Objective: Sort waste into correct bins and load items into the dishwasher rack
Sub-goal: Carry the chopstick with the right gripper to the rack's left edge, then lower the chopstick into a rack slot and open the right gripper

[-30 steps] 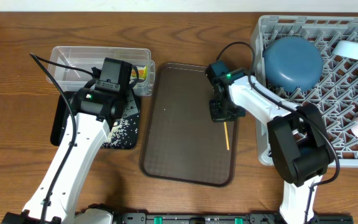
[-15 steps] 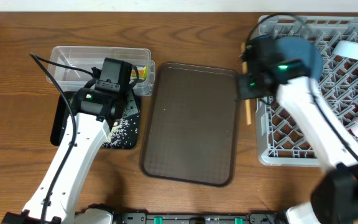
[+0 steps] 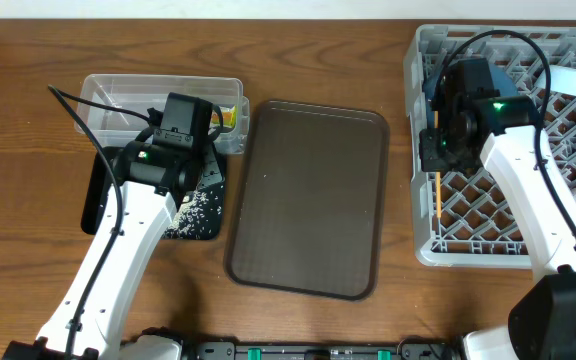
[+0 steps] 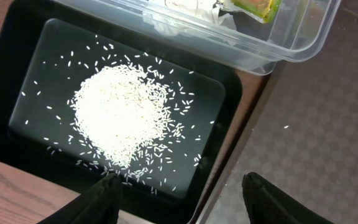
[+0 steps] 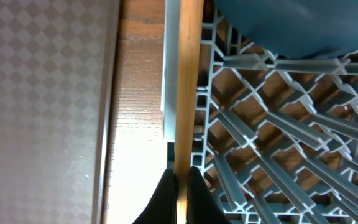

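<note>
The chopstick (image 5: 188, 93), pinched by the right gripper (image 5: 179, 186), has been carried off the brown tray (image 3: 308, 190) to the dishwasher rack (image 3: 420, 240) edge; loading pending.

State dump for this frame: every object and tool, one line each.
left tool, open above black tray
right tool, shut on chopsticks
chopsticks, gripped, along left rim of rack
rice, heaped in black tray
tissue, in clear tub
wrapper, in clear tub
bowl, in rack

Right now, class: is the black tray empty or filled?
Filled, partly: a heap of white rice grains lies in the black tray, with loose grains scattered around it.
</note>
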You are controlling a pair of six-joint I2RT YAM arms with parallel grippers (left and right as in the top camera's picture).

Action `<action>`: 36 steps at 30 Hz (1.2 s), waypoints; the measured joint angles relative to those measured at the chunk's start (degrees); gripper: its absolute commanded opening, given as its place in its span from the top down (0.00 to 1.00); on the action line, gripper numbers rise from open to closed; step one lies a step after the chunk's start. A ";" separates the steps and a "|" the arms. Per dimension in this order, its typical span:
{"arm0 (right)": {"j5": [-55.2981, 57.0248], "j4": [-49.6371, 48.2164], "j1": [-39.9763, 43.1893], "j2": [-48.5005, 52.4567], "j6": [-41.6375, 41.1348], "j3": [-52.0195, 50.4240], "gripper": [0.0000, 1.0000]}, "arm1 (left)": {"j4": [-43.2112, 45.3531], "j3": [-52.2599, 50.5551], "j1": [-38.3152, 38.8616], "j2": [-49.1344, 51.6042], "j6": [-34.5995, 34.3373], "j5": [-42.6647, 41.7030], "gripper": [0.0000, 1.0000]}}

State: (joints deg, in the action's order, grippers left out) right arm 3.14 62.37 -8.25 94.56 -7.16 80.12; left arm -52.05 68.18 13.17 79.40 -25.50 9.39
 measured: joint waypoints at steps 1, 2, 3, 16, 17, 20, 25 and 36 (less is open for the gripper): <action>0.24 0.17 0.00 0.02 0.00 0.00 0.99 | 0.00 0.00 0.00 0.00 -0.02 0.00 0.35; 0.42 0.35 0.00 0.07 0.02 0.00 0.99 | 0.00 0.00 0.00 0.00 -0.02 0.00 0.35; 0.61 0.48 0.00 0.11 0.02 0.00 0.99 | 0.00 0.00 0.00 0.00 -0.02 0.00 0.35; 2.73 -3.32 0.20 1.40 -0.07 -6.14 0.93 | 0.00 0.00 0.00 0.00 -0.02 0.00 0.35; 2.78 -3.82 0.20 1.42 -0.07 -6.71 0.93 | 0.02 0.00 0.00 0.00 -0.02 0.00 0.35; 2.89 -5.31 0.20 1.44 0.00 -8.28 0.91 | 0.02 0.00 0.00 0.02 0.00 0.00 0.35; 2.91 -6.99 0.20 1.44 0.00 -9.42 0.89 | 0.00 0.00 0.00 0.35 0.00 0.00 0.35; 2.93 -8.26 0.20 1.44 -0.04 -9.44 0.76 | 0.00 0.00 0.00 0.70 0.00 0.00 0.35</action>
State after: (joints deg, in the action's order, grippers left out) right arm 6.07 54.11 -8.05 96.01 -7.20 70.67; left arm -52.05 68.18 13.17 80.09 -25.50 9.39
